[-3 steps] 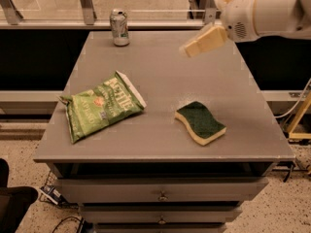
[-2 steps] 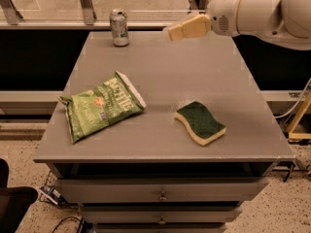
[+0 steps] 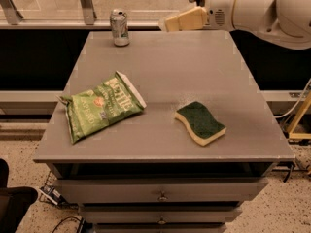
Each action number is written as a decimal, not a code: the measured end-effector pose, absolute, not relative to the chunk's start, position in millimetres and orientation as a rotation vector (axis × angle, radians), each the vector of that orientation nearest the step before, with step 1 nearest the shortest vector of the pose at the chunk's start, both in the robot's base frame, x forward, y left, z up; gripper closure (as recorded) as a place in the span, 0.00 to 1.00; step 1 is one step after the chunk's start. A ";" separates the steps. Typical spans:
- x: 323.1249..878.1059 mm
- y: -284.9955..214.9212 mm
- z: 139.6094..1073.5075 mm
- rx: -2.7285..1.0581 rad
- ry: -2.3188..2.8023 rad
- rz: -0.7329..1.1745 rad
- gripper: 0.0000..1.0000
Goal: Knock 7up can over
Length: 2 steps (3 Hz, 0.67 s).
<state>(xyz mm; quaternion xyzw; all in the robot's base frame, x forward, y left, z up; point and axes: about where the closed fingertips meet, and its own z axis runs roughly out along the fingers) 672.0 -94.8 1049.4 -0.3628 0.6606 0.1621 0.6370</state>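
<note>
End effector [image 3: 169, 23] hovers above the far edge of the surface [image 3: 194, 72], grip state can't tell, tip pointing left at the 7up can [image 3: 119, 27], which stands upright by the far-left corner; green chip bag [image 3: 102, 106] and sponge [image 3: 200, 122] lie well apart toward the front.

Silver-grey 7up can [image 3: 119, 27], green markings. Green crinkled chip bag [image 3: 102, 106], white lettering, small reddish mark. Dark green top, pale yellow underlayer on sponge [image 3: 200, 122]. Uniform matt grey bench [image 3: 194, 67], drawers [image 3: 121, 191] same grey. Cream-beige hand [image 3: 165, 24] above bench's far edge, right of can; white arm [image 3: 262, 8]. Speckled beige floor [image 3: 291, 208].
</note>
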 end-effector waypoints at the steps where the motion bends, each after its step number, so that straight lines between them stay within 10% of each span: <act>1: 682.6 -85.8 1047.3 -0.804 1.499 0.372 0.00; 2: 715.1 -62.9 1035.0 -0.748 1.488 0.384 0.00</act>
